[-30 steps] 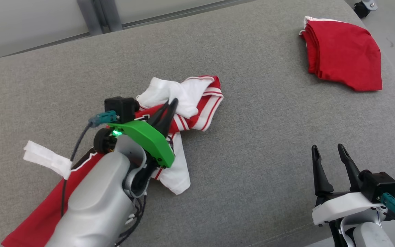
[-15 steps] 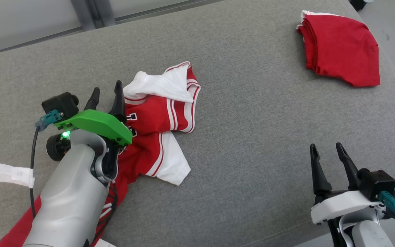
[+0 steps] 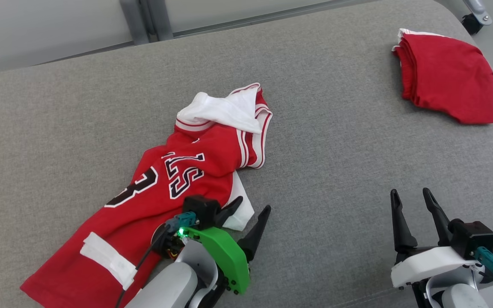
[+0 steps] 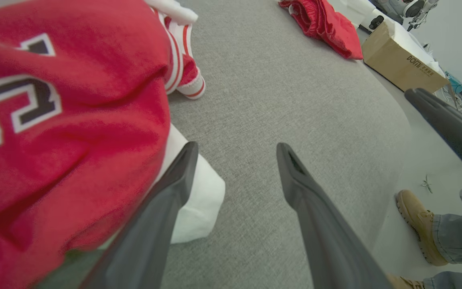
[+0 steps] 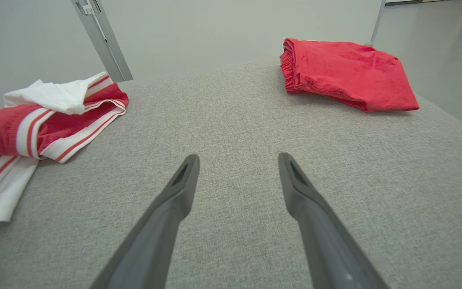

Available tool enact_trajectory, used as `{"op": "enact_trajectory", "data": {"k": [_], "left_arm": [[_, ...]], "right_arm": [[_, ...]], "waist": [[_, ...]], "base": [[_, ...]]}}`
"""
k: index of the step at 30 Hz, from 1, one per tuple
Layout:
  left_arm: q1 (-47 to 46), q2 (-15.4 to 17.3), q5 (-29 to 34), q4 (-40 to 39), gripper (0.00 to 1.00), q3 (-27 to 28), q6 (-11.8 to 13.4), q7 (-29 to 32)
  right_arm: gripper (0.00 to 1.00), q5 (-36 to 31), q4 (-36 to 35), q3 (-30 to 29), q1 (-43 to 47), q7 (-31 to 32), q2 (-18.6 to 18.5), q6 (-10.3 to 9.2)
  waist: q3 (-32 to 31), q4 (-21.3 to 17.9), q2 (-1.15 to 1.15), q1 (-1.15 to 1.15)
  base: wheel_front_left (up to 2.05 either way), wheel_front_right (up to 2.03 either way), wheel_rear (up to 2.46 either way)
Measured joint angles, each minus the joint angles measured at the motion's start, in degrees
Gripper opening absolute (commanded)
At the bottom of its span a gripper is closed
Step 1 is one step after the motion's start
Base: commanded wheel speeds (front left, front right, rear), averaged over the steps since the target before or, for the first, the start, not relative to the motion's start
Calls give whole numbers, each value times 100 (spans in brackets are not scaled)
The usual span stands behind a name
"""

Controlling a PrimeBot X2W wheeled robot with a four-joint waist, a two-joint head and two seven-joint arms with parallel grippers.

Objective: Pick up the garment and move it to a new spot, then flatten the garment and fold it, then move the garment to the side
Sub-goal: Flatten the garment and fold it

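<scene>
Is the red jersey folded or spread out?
Mostly spread, not folded: the jersey lies long with its number showing, but its far end is bunched up.

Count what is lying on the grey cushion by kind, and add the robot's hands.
Red and white jersey, spread but rumpled: 1
Folded red garment: 1
Robot hands, left hand and right hand, both open and holding nothing: 2
Total: 4
</scene>
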Motion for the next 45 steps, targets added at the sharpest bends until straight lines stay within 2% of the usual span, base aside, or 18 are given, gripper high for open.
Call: {"op": "enact_trajectory", "data": {"k": [3, 5, 9, 10, 11, 12, 19, 25, 28, 31, 32, 33, 34, 37, 40, 43, 45], "left_arm": [[-1, 53, 226, -47, 100, -110, 264, 162], [-43, 74, 308, 31, 100, -180, 331, 268], [-198, -8, 344, 420, 100, -337, 360, 579], [-268, -15, 348, 553, 95, -385, 327, 656], [-313, -13, 375, 656, 32, -417, 324, 687], [-386, -8, 448, 769, 0, -472, 325, 712], [-821, -181, 520, 914, 0, -300, 416, 305], [-1095, -386, 308, 207, 0, -80, 298, -151], [-1139, -502, 183, -175, 0, -188, 252, -180], [-1069, -546, 11, -229, 0, -477, 202, -120], [-1008, -558, 19, -160, 23, -613, 204, -90], [-928, -571, -5, -32, 76, -743, 203, -30], [-837, -572, -9, 131, 100, -888, 200, 45], [-666, -564, -109, 382, 100, -1172, 26, 149], [-519, -578, -437, 297, 100, -1171, -92, 24], [-380, -543, -519, 59, 100, -889, -23, -423], [-218, -347, -522, -170, 100, -661, 127, -761]], "right_arm": [[100, -11, 1, 49, -51, 0, 1, 0], [100, -11, -1, 83, -109, 0, 0, 0], [100, -18, -8, 86, -132, 1, 1, 0], [100, -19, -2, 76, -131, 0, 0, 0], [100, -18, 1, 76, -131, 0, -1, 0], [100, -15, 11, 76, -132, 0, -1, 0], [100, 55, 26, 45, -131, 1, -1, 0], [100, 90, 21, 38, -127, 0, 0, 0], [100, 96, 25, 16, -126, 0, -1, 0], [100, 109, 46, 43, -129, 1, 0, 0], [100, 113, 58, 58, -130, 0, 0, 0], [100, 114, 71, 75, -131, 1, 0, 0], [100, 115, 88, 88, -132, 0, -1, 0], [100, 121, 99, 71, -132, 0, 1, 0], [100, 119, 119, 25, -115, 0, -1, 0], [100, 111, 131, -46, -64, 0, 0, 0], [100, 92, 103, -113, -19, 0, 0, 0]], "waist": [[34, 63, 0, 0], [67, 62, 0, 0], [127, 8, 0, 0], [136, -16, 0, 0], [142, -36, 0, 0], [149, -63, 0, 0], [145, -206, 0, 0], [104, -267, 0, 0], [103, -266, 0, 0], [113, -285, 0, 0], [116, -298, 0, 0], [117, -311, 0, 0], [116, -327, 0, 0], [115, -363, 0, 0], [83, -362, 0, 0], [18, -342, 0, 0], [-43, -313, 0, 0]], "base": [[0, 0, 0], [0, 0, 0], [0, 0, 0], [0, 0, 0], [0, 0, 0], [0, 0, 0], [0, 0, 0], [0, 0, 0], [0, 0, 0], [0, 0, 0], [0, 0, 0], [0, 0, 0], [0, 0, 0], [0, 0, 0], [0, 0, 0], [0, 0, 0], [0, 0, 0]]}}
